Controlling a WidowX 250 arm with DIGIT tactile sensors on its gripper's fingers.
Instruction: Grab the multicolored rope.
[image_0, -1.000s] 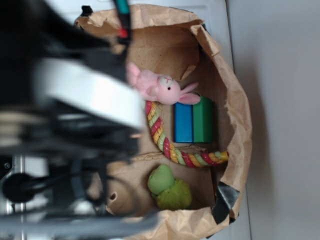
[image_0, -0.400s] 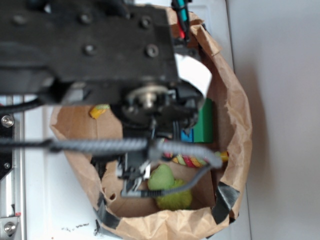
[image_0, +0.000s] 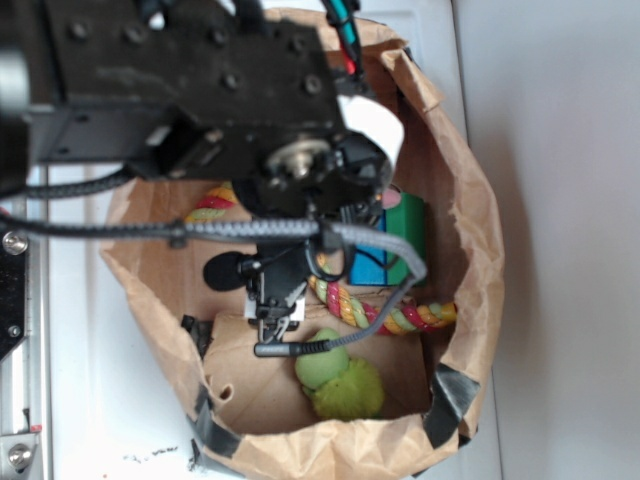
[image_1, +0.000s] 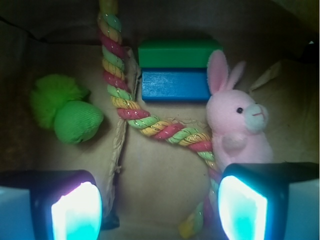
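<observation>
The multicolored rope (image_1: 150, 124), twisted red, yellow and pale green, runs from the top of the wrist view down in a curve to the bottom right, passing under the pink bunny (image_1: 237, 130). My gripper (image_1: 160, 210) is open above the bag floor. Its left finger (image_1: 75, 212) is over bare paper and its right finger (image_1: 242, 207) stands just right of the rope's lower end, in front of the bunny. Nothing is between the fingers. In the exterior view my arm hides the middle of the rope (image_0: 400, 318); the gripper (image_0: 272, 315) hangs inside the bag.
Everything lies in a brown paper bag (image_0: 470, 250) with crumpled raised walls. A green block (image_1: 177, 54) and a blue block (image_1: 175, 85) sit side by side beyond the rope. A green plush toy (image_1: 67, 112) lies left of the rope.
My arm has swung in from the left over the bag and now covers the bunny and the middle of the rope. Over the last half second it has shifted slightly, uncovering more rope.
</observation>
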